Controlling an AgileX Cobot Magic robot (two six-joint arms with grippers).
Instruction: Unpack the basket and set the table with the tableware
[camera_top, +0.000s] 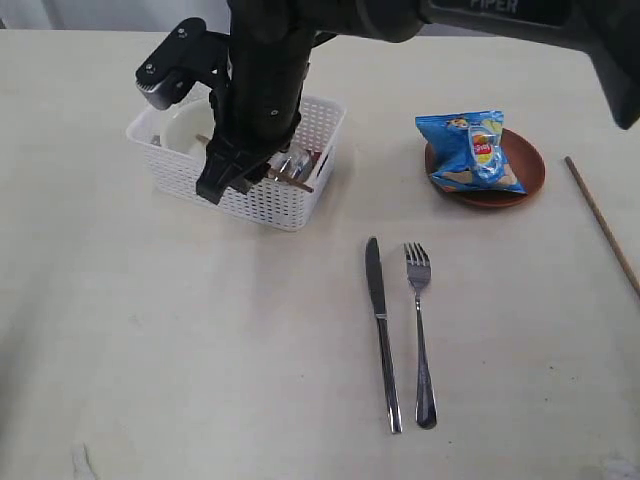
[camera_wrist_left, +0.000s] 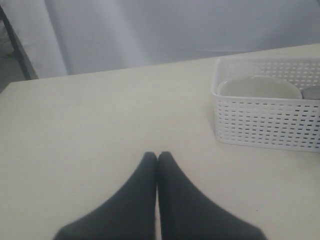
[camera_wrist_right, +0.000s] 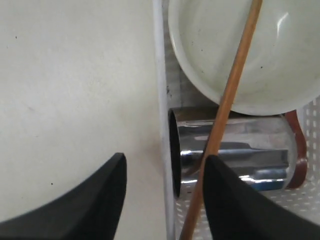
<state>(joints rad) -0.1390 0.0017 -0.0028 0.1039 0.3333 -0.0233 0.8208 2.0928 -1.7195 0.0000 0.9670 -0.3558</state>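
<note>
Table: a cream-white table (camera_top: 200, 350), faintly scuffed, carries everything.
Basket: the white lattice basket (camera_top: 290, 200) sits toward the far left of the table, upright, with things inside it.
Right gripper: the right gripper (camera_wrist_right: 165, 160) reaches across the middle and hangs over the basket's near long wall. Its fingers (camera_wrist_right: 100, 200) are spread apart, one over bare table outside the wall and the other above the cup inside. Nothing is pinched between them.
Left gripper: the left gripper (camera_wrist_left: 157, 159) is high over bare table, apart from the basket's end wall, with its fingers pressed together and nothing between them.
Bowl: a pale bowl (camera_wrist_right: 245, 50) lies inside the basket at one end.
Cup: a steel cup (camera_wrist_right: 240, 150) lies on its side just beside the bowl, mouth toward the basket wall.
Chopstick: one wooden chopstick (camera_wrist_right: 232, 95) slants across the bowl and cup and passes close by the inner finger; I cannot tell whether they touch.
Spoon: a brown spoon (camera_wrist_right: 298, 150) shows only partly behind the cup.
Knife and fork: the knife (camera_top: 379, 320) and fork (camera_top: 420, 330) lie side by side, close but apart, in front of the middle.
Plate: the brown plate (camera_top: 530, 180) stands at the right, with a blue snack bag (camera_top: 470, 150) on it.
Loose chopstick: a loose chopstick (camera_top: 603, 225) lies on the table right of the plate.
</note>
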